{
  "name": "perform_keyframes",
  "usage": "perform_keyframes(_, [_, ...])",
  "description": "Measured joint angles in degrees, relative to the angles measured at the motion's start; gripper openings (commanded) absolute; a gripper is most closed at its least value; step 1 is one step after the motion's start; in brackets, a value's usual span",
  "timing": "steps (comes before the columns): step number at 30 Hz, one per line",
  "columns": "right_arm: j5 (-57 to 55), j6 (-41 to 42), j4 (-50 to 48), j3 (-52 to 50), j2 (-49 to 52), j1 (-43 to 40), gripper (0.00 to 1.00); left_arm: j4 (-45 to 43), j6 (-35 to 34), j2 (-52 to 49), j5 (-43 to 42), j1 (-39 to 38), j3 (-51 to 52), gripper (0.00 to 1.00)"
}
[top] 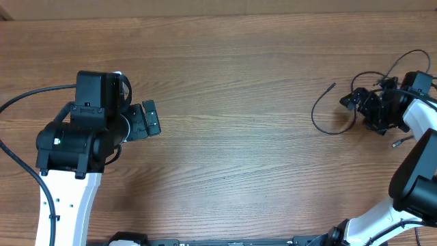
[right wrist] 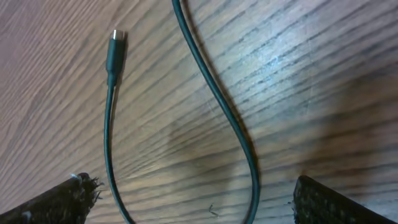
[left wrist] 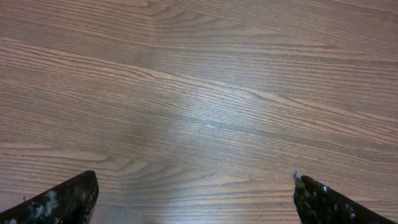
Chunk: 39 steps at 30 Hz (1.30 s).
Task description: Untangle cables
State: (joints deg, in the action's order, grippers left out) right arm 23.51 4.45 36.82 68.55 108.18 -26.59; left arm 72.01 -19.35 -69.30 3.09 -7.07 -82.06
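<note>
Thin black cables (top: 328,109) lie in a loose tangle at the far right of the wooden table, with loops curving left and up. My right gripper (top: 362,108) sits over the tangle, open. In the right wrist view two cable strands (right wrist: 230,118) run between its spread fingers (right wrist: 193,199), one ending in a small plug (right wrist: 115,53); neither strand is pinched. My left gripper (top: 150,119) is open and empty over bare wood at the left, far from the cables. The left wrist view shows only its two fingertips (left wrist: 196,199) and wood.
A thicker black arm cable (top: 27,96) arcs at the left edge beside the left arm. The right arm's white link (top: 416,178) fills the lower right corner. The table's far edge (top: 218,15) runs along the top.
</note>
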Motion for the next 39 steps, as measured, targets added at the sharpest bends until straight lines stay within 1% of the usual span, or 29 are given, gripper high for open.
perform_keyframes(6, [2.2, 0.0, -4.7, 0.8, 3.9, -0.3, 1.0, 0.0, 0.0, 0.0, 0.0, 0.0, 0.0, 1.0])
perform_keyframes(13, [12.2, -0.1, -9.7, 1.9, 7.2, -0.2, 1.0, 0.0, 0.0, 0.0, 0.0, 0.0, 0.0, 0.99])
perform_keyframes(15, [17.0, 0.3, -12.9, 2.0, 8.6, 0.7, 1.0, 0.0, 0.0, 0.0, 0.0, 0.0, 0.0, 1.0])
perform_keyframes(18, [19.8, 2.4, -17.4, 1.9, 9.9, 3.6, 1.0, 0.0, 0.0, 0.0, 0.0, 0.0, 0.0, 0.99])
perform_keyframes(19, [20.4, 3.3, -19.0, 1.9, 10.2, 5.1, 0.98, 0.0, 0.0, 0.0, 0.0, 0.0, 0.0, 1.0])
perform_keyframes(22, [20.9, 7.4, -25.2, 1.2, 11.4, 11.9, 0.71, 0.0, 0.0, 0.0, 0.0, 0.0, 0.0, 1.0])
perform_keyframes(24, [20.9, 10.0, -28.8, 0.7, 12.3, 14.3, 0.45, 0.0, 0.0, 0.0, 0.0, 0.0, 0.0, 1.0])
perform_keyframes(25, [20.8, 11.9, -30.5, 0.3, 12.7, 15.5, 0.28, 0.0, 0.0, 0.0, 0.0, 0.0, 0.0, 0.99])
perform_keyframes(26, [20.9, 14.3, -32.7, 0.1, 13.1, 16.7, 0.07, 0.0, 0.0, 0.0, 0.0, 0.0, 0.0, 1.0])
perform_keyframes(27, [20.9, 15.9, -34.0, 0.0, 13.2, 17.1, 0.04, 0.0, 0.0, 0.0, 0.0, 0.0, 0.0, 1.0])
perform_keyframes(29, [21.6, 20.6, -35.5, 0.2, 13.2, 17.0, 0.04, 0.0, 0.0, 0.0, 0.0, 0.0, 0.0, 1.0])
perform_keyframes(31, [22.5, 22.7, -34.2, 1.0, 13.2, 16.0, 0.04, 0.0, 0.0, 0.0, 0.0, 0.0, 0.0, 1.0])
perform_keyframes(35, [23.1, 24.8, -30.2, 6.6, 13.2, 13.7, 0.04, 0.0, 0.0, 0.0, 0.0, 0.0, 0.0, 1.0])
perform_keyframes(36, [23.1, 25.1, -28.3, 9.4, 13.2, 13.0, 0.04, 0.0, 0.0, 0.0, 0.0, 0.0, 0.0, 1.0])
perform_keyframes(37, [23.0, 25.5, -25.0, 14.4, 13.2, 11.8, 0.04, 0.0, 0.0, 0.0, 0.0, 0.0, 0.0, 1.0])
perform_keyframes(38, [23.0, 25.6, -24.1, 16.1, 13.2, 11.4, 0.04, 0.0, 0.0, 0.0, 0.0, 0.0, 0.0, 1.0])
perform_keyframes(39, [22.5, 25.7, -19.8, 21.8, 13.2, 10.2, 0.04, -0.1, 0.0, 0.0, 0.0, 0.0, 0.0, 1.0])
